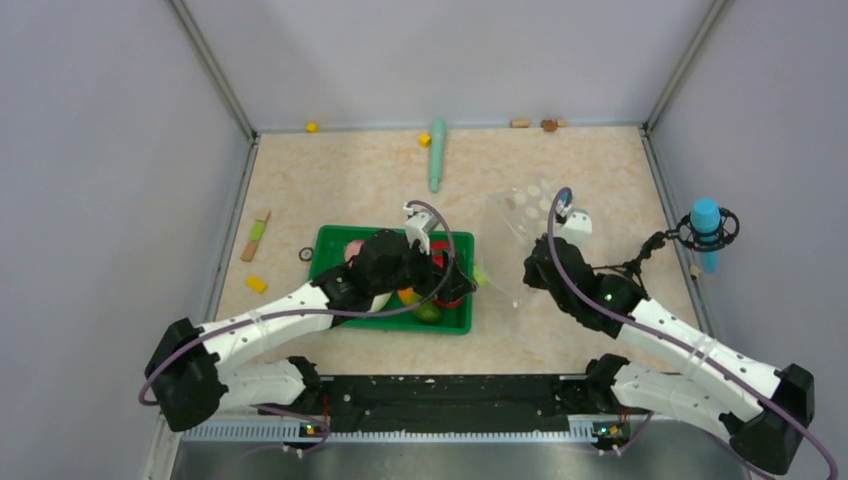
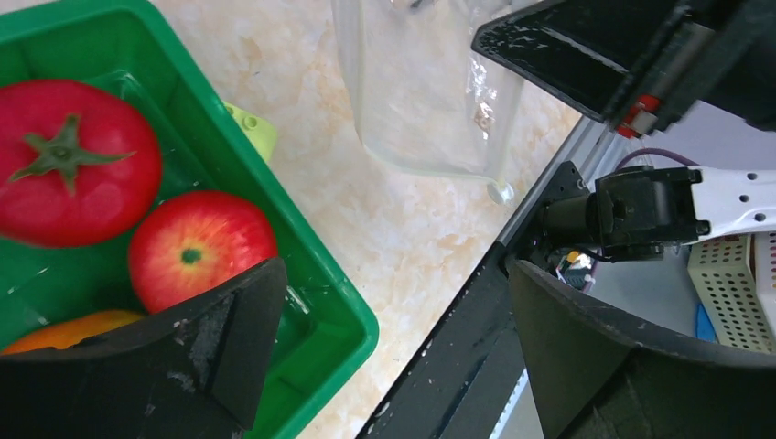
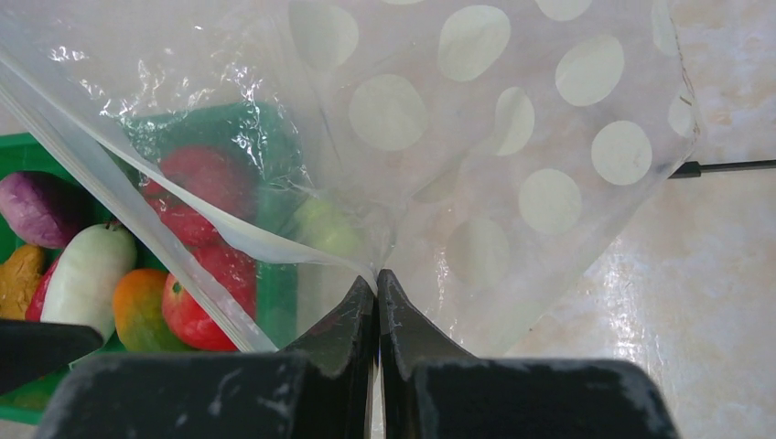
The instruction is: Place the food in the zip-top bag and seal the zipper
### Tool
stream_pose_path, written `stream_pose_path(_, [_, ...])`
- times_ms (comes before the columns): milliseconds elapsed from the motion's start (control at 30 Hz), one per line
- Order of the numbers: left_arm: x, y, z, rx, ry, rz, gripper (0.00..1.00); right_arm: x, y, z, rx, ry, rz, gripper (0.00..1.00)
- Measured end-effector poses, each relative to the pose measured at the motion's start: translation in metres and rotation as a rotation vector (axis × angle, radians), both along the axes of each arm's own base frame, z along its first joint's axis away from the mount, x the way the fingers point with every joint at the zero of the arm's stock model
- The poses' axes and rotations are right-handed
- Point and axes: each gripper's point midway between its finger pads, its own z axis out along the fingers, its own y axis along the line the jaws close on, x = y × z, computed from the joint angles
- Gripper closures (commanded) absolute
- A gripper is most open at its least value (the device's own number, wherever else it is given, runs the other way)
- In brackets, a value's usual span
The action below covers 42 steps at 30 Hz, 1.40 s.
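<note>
The green tray (image 1: 335, 245) holds the food: in the right wrist view a purple onion (image 3: 41, 206), a white radish (image 3: 87, 274), an orange-green mango (image 3: 142, 306), a red tomato, a red apple and a yellow-orange bunch (image 3: 18, 274). A rounded yellow-green thing (image 2: 256, 128) lies just outside the tray. My left gripper (image 2: 393, 347) is open and empty over the tray's near right corner (image 1: 455, 280), beside the apple (image 2: 73, 160). My right gripper (image 3: 377, 279) is shut on an edge of the dotted zip-top bag (image 3: 512, 137) (image 1: 520, 230) and holds it up right of the tray. Its zipper (image 3: 119, 210) hangs open.
A long teal stick (image 1: 437, 152) lies at the back. Yellow blocks (image 1: 256, 284) and wooden blocks (image 1: 520, 123) are scattered left and along the back wall. A blue object on a black stand (image 1: 706, 228) sits at the right wall. The black front rail (image 2: 476, 347) lies near the tray.
</note>
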Motion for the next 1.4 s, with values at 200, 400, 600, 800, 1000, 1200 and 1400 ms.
stream_pose_path(200, [0.008,0.03,0.007,-0.005,-0.07,0.142,0.03,0.006,0.009,-0.013,-0.003,0.051,0.022,1.0])
stream_pose_path(400, [0.019,0.042,-0.041,0.136,-0.004,0.232,0.05,0.005,0.01,-0.021,0.009,0.11,0.043,1.0])
stream_pose_path(600, [0.021,0.043,-0.082,0.243,0.058,0.236,0.08,0.005,0.022,-0.02,0.026,0.147,0.104,1.0])
stream_pose_path(800, [0.02,0.041,-0.102,0.285,0.085,0.218,0.1,0.008,0.033,-0.037,-0.019,0.212,0.158,1.0])
stream_pose_path(1000, [0.024,0.039,-0.11,0.306,0.081,0.215,0.11,0.013,0.038,-0.027,0.011,0.152,0.178,1.0])
stream_pose_path(1200, [0.028,0.032,-0.115,0.308,0.086,0.204,0.16,0.009,0.027,-0.019,0.054,0.065,0.155,1.0])
stream_pose_path(1400, [0.034,0.022,-0.12,0.312,0.097,0.195,0.37,0.01,0.019,-0.007,0.076,0.004,0.125,1.0])
